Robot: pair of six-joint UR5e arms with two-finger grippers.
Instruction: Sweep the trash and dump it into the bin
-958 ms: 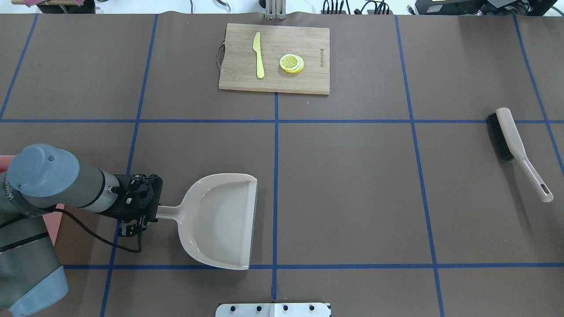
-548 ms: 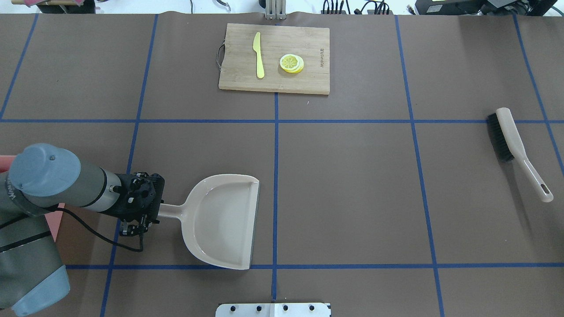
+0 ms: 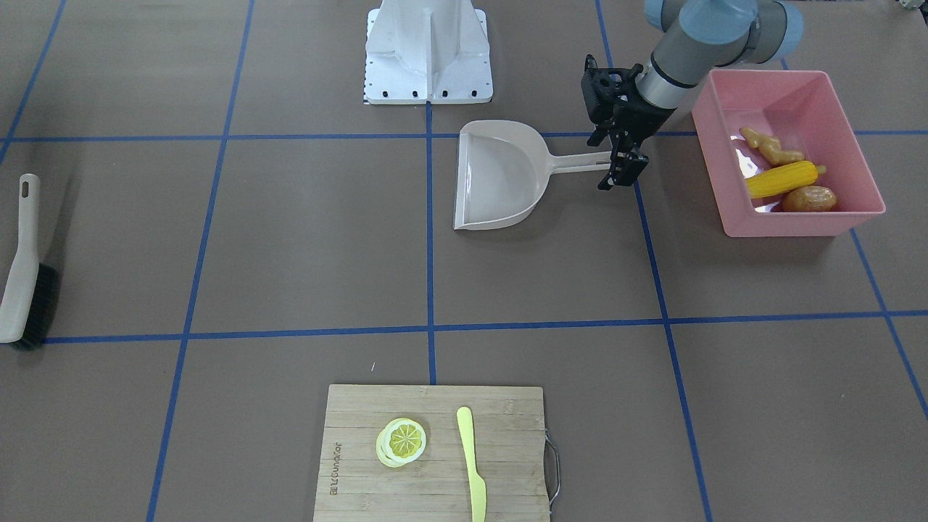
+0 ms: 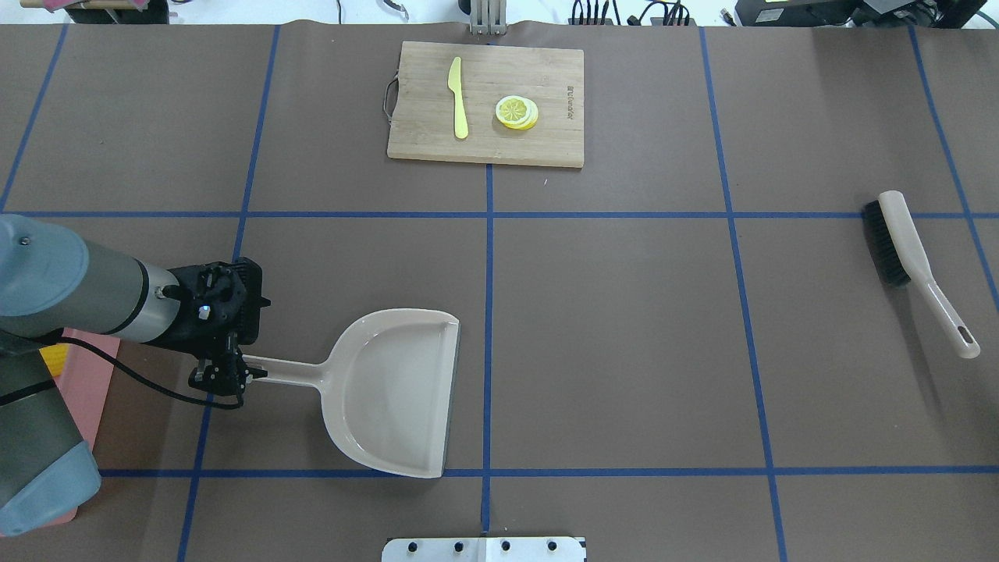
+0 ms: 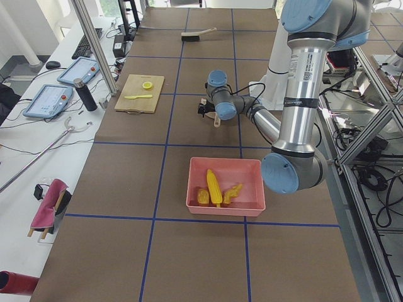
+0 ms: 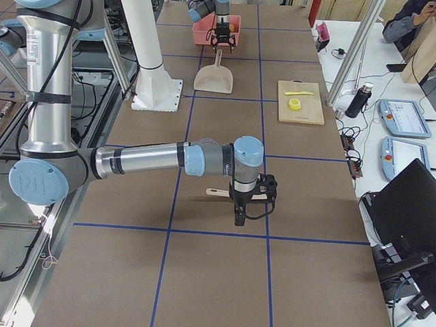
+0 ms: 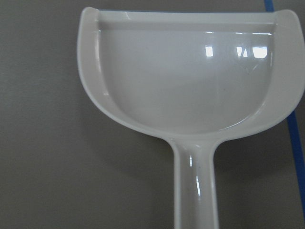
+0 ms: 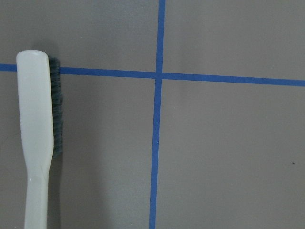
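Two arms | left pincer (image 3: 622, 170) spread open astride dustpan (image 3: 500, 174) handle tip | right pincer (image 6: 246, 211) near brush (image 4: 905, 234): open, holding nothing

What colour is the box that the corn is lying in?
The bin holding the corn is pink, clearest in the exterior front-facing view.

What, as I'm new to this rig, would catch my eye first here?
The pink bin at the robot's left, holding a yellow corn cob, a ginger root and a potato. Next, the empty beige dustpan lying mid-table, the left hand at its handle's end.
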